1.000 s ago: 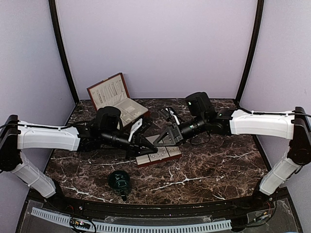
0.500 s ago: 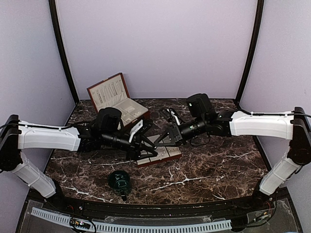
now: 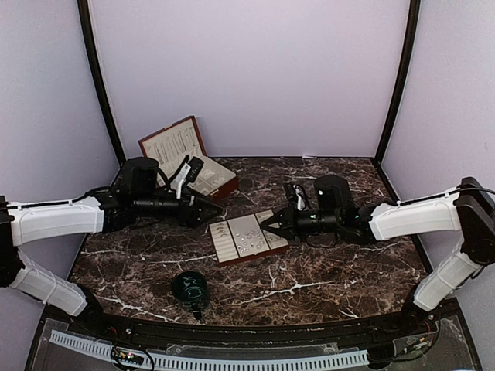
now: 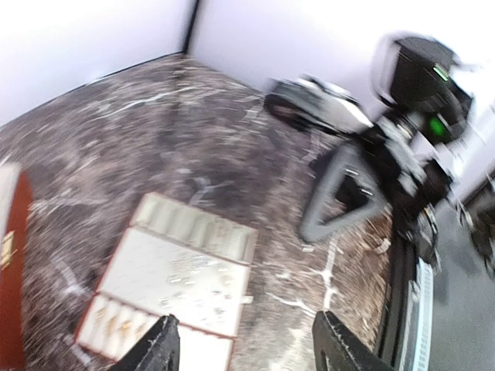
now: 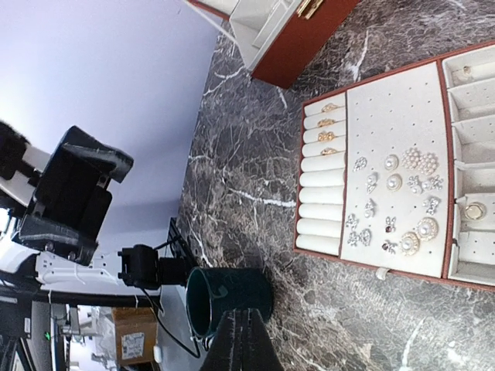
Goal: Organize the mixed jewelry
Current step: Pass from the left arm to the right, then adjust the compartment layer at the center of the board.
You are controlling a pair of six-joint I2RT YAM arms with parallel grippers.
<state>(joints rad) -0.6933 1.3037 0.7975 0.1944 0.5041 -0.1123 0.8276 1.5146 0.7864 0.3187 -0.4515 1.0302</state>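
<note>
The mixed jewelry (image 5: 402, 205) is a scatter of tiny silvery and pearl pieces on the cream middle panel of a flat red-rimmed tray (image 5: 394, 116). Small gold rings (image 5: 325, 124) sit in the tray's padded rolls. From above, the tray (image 3: 224, 246) lies mid-table with the jewelry (image 3: 249, 241) glinting on it. My left gripper (image 3: 207, 204) hangs left of the tray, its view blurred; its fingers (image 4: 158, 348) stand wide apart with nothing between them. My right gripper (image 3: 267, 223) is at the tray's right edge, shut (image 5: 246, 340), nothing visible in it.
A dark green cup (image 3: 189, 287) stands near the front edge, directly beyond my right fingertips in the right wrist view, where the cup (image 5: 228, 297) looks tipped on its side. An open red jewelry box (image 3: 186, 158) sits at the back left. The right arm's gripper (image 4: 340, 193) shows blurred across the table.
The left gripper has drawn back from over the tray, leaving most of it uncovered. The left arm swung back to the left and its jaws opened. The right arm pulled right and stayed shut.
</note>
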